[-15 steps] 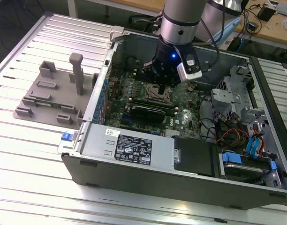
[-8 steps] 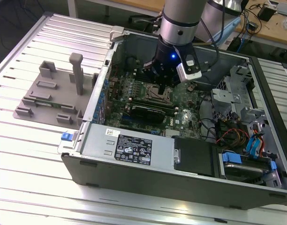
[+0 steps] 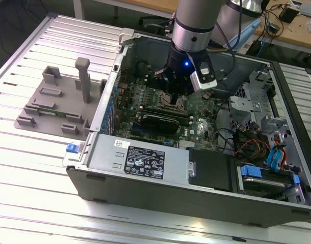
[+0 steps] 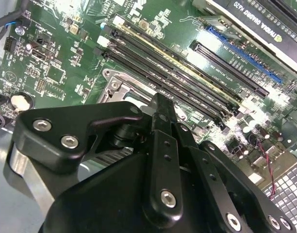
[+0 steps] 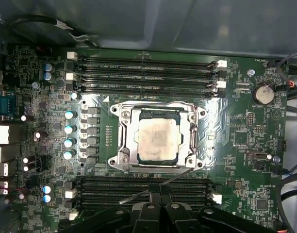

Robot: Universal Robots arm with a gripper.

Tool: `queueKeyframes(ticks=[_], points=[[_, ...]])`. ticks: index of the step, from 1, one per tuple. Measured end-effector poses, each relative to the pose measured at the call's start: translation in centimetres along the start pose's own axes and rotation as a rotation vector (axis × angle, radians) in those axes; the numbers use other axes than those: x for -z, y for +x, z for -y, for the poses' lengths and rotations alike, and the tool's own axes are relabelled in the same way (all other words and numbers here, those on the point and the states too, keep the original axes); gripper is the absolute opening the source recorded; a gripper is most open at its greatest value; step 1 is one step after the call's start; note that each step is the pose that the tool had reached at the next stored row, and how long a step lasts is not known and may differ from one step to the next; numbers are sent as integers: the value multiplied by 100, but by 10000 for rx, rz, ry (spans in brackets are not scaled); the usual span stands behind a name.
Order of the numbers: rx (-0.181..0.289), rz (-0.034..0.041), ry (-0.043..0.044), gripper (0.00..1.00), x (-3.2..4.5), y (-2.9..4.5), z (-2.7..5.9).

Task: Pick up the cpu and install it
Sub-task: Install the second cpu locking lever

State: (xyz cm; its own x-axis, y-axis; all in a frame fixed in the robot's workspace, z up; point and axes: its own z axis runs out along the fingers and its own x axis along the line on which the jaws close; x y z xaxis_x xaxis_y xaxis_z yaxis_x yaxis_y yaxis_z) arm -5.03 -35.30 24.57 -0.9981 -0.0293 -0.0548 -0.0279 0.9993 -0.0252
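Gripper (image 3: 179, 94), black, linkage-fingered, on the silver arm: hangs inside the open grey computer case (image 3: 145, 162), low over the green motherboard (image 5: 245, 141); whether its fingers are spread or pressed together cannot be told. Cpu (image 5: 157, 139), small flat square chip with dull silver top and thin tan-green rim: seated flat in the dark square socket frame with metal edges (image 5: 122, 138), between the two banks of black memory slots (image 5: 143, 73). Relation: chip lies directly beneath the wrist, just ahead of the gripper's black linkage; square, no long axis.
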Motion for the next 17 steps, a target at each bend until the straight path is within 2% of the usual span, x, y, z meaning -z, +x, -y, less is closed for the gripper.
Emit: queueKeyframes(ticks=[9, 17], points=[[-1, 0, 1, 11, -36, 32, 21], [-1, 0, 1, 11, -129, 154, 15]])
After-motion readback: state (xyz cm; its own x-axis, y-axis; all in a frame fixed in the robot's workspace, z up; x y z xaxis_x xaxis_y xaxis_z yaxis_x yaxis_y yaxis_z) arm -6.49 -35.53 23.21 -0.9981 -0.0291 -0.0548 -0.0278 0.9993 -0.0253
